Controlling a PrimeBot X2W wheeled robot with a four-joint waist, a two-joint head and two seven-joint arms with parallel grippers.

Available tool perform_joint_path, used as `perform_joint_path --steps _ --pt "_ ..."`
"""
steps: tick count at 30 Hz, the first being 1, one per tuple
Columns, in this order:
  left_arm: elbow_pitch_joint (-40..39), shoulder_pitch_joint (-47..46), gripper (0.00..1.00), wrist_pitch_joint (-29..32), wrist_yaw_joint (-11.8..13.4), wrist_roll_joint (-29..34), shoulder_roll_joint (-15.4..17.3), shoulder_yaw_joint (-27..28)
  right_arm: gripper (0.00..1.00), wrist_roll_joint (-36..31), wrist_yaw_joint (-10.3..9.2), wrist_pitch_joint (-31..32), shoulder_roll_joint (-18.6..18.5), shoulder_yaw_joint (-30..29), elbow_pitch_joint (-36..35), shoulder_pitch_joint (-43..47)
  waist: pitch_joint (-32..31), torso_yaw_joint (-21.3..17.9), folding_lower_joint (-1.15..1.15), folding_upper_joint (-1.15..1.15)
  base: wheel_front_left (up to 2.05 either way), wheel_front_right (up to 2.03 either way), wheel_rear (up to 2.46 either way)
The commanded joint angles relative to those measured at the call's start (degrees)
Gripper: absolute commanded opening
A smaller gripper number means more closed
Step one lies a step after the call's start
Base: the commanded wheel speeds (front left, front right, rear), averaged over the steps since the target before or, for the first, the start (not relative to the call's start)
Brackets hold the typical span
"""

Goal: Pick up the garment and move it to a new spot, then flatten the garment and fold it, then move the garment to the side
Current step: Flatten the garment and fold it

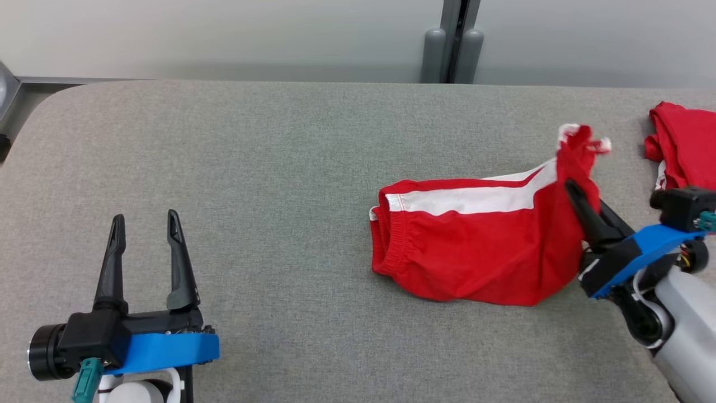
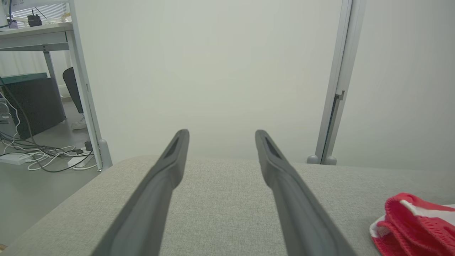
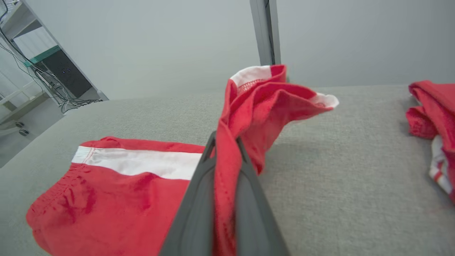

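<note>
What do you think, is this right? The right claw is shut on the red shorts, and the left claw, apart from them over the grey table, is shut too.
One thing is wrong: the left claw is open, not shut. The left wrist view shows its fingers spread wide over the grey table. The right claw is indeed shut on the red shorts.

Left end effector (image 1: 145, 217) agape, right end effector (image 1: 571, 187) clenched.
</note>
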Motion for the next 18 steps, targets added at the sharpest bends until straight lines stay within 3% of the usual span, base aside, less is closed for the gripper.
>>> perform_joint_path --steps 1,18 --pt "-0.2 0.5 1.00 -0.1 0.3 -0.2 0.0 -0.3 0.00 -1.5 0.01 -0.2 1.0 -0.6 -1.4 -0.2 -0.2 0.2 0.00 -0.01 0.00 0.00 0.00" --pt "0.3 -0.3 1.00 -0.1 0.4 -1.3 0.0 -1.0 0.00 -11.6 0.01 3.8 10.1 1.8 -9.5 0.3 -0.2 3.2 0.00 -0.01 0.00 0.00 0.00"
